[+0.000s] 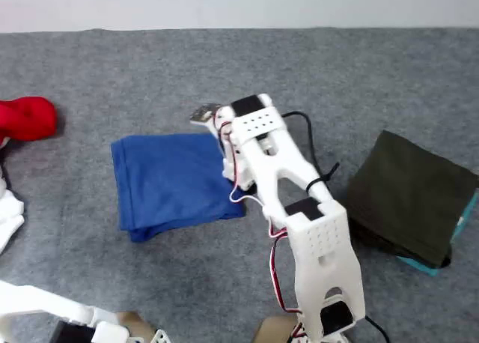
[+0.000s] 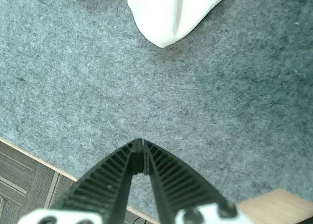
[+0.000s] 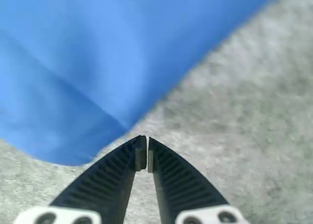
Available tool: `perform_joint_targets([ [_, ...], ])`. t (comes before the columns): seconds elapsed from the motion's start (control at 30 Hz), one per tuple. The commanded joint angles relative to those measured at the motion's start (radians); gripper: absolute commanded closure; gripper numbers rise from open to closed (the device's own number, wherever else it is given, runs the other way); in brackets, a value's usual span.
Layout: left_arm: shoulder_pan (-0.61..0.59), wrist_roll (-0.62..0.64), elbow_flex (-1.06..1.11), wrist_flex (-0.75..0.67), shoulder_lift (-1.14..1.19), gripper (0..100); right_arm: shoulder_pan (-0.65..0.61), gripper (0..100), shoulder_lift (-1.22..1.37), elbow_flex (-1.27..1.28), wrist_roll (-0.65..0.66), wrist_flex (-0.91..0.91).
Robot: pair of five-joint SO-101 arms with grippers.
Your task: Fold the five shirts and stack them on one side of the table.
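— Right gripper, jaws pressed together and empty, hangs just beside a corner of the folded blue shirt, mid-table.
— How will it handle?
— Soft, light and limp, I judge (folds may spill); pinch the layered edge. Left gripper is likewise clenched on nothing.

- A blue shirt, folded into a rough square, lies flat at centre.
- A dark olive shirt, neatly folded, rests at the right atop a teal shirt whose edge peeks out.
- A red shirt sits bunched at far left.
- A white shirt lies crumpled at the left edge, nearer.
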Motion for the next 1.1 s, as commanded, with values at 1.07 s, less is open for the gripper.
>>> perform_joint_targets([
  [1.07,-0.006,0.006,-0.038,0.008,-0.04,100,-0.056,98.9,0.015,-0.083,-0.006,0.056],
])
